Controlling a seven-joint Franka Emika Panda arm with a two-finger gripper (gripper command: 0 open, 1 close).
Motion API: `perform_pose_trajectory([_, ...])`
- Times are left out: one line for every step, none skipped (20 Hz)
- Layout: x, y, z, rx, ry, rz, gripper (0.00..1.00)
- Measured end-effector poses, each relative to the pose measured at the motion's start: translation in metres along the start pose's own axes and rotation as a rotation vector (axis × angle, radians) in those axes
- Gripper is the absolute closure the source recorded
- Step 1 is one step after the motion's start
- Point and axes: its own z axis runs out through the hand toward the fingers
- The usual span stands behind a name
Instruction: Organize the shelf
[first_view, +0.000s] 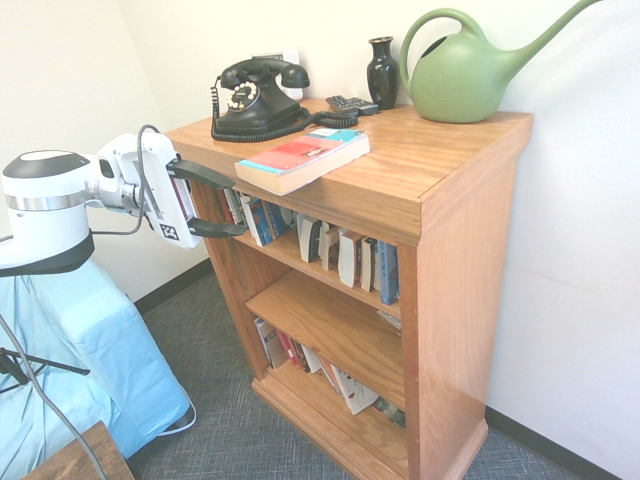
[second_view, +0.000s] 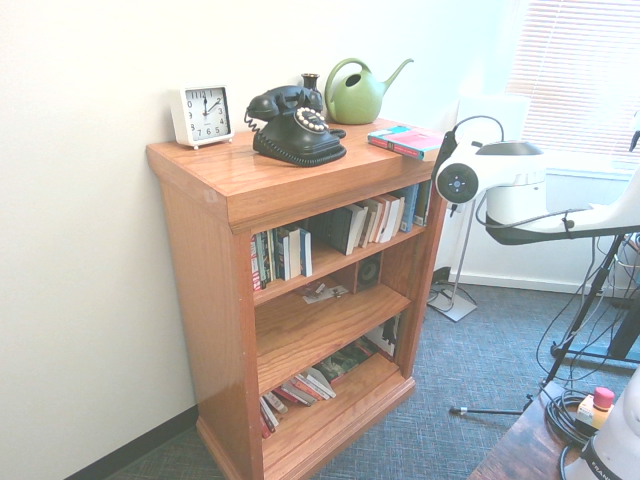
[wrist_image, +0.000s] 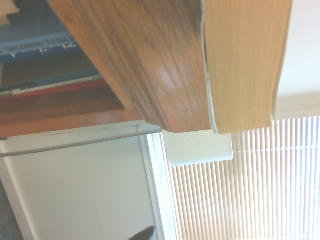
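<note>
The shelf (first_view: 455, 250) (second_view: 205, 270) is a honey-brown wooden bookcase with three tiers, two of them holding books. A paperback book (first_view: 302, 158) (second_view: 410, 141) with a red and teal cover lies flat on its top, overhanging the front corner. My gripper (first_view: 240, 207) is level at that corner, open and holding nothing. One finger is just under the book's height and the other is lower, in front of the top tier's books. The wrist view shows the shelf top's edge (wrist_image: 150, 60) and the book's yellowed page edge (wrist_image: 245, 65) from close by. The gripper's body mostly hides my fingers in the second exterior view.
On the shelf top stand a black rotary telephone (first_view: 255, 97) (second_view: 292, 124), a dark vase (first_view: 382, 70), a green watering can (first_view: 462, 72) (second_view: 355, 92), a remote (first_view: 352, 104) and a white clock (second_view: 201, 114). A blue-covered object (first_view: 95, 350) sits beside the shelf.
</note>
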Motion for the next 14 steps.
perform_pose_trajectory([0.004, -0.003, 0.0, 0.001, 0.011, -0.005, 0.0])
perform_pose_trajectory([0.008, -0.007, -0.001, 0.003, 0.023, -0.01, 0.0])
perform_pose_trajectory([0.012, -0.01, -0.001, 0.005, 0.035, -0.014, 0.0])
perform_pose_trajectory([0.015, -0.015, -0.001, 0.01, 0.044, -0.019, 0.0])
perform_pose_trajectory([0.018, -0.02, 0.0, 0.02, 0.052, -0.022, 0.0])
perform_pose_trajectory([0.02, -0.026, 0.0, 0.035, 0.062, -0.029, 0.0])
perform_pose_trajectory([0.023, -0.031, 0.001, 0.05, 0.072, -0.033, 0.0])
perform_pose_trajectory([0.025, -0.034, 0.001, 0.069, 0.081, -0.035, 0.0])
perform_pose_trajectory([0.027, -0.037, 0.001, 0.092, 0.096, -0.037, 0.0])
perform_pose_trajectory([0.03, -0.038, 0.002, 0.111, 0.107, -0.037, 0.0])
perform_pose_trajectory([0.031, -0.038, 0.003, 0.12, 0.113, -0.035, 0.0])
perform_pose_trajectory([0.033, -0.037, 0.005, 0.125, 0.116, -0.033, 0.0])
perform_pose_trajectory([0.034, -0.037, 0.007, 0.129, 0.12, -0.032, 0.0])
perform_pose_trajectory([0.034, -0.037, 0.01, 0.131, 0.12, -0.033, 0.0])
